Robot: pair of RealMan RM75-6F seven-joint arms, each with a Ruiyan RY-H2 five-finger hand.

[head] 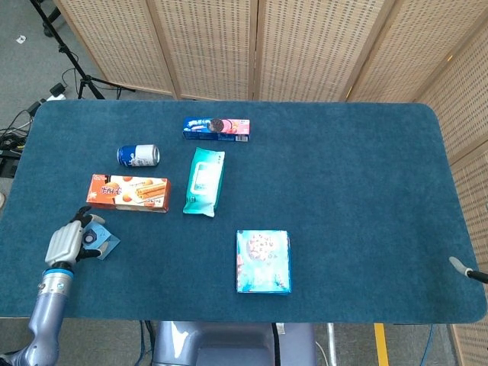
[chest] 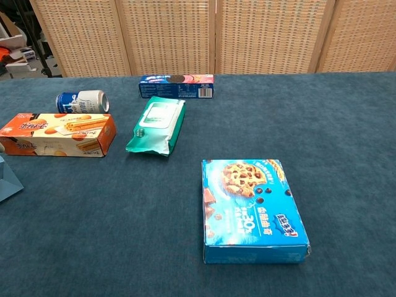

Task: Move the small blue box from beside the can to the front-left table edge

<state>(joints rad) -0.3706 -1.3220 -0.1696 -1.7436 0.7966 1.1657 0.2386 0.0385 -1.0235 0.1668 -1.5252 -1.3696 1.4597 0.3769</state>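
small blue box at front-left, left hand on it

left hand [head: 67, 242] sits at about 8 o'clock on the table [head: 343, 191], fingers curled over the small blue box [head: 102, 242]; box looks gripped, resting on or just above the cloth, cannot tell which; chest view shows only a corner of the box [chest: 7, 184] at 9 o'clock; the box is well apart from the can [head: 138, 155], with the orange biscuit box [head: 127, 193] between them; judged: grasp near the front-left edge is nearly done, lift pending; right hand [head: 463, 268] only a sliver at 4 o'clock, state cannot be told; cookie box [head: 263, 261] near 6 o'clock, clear of the work
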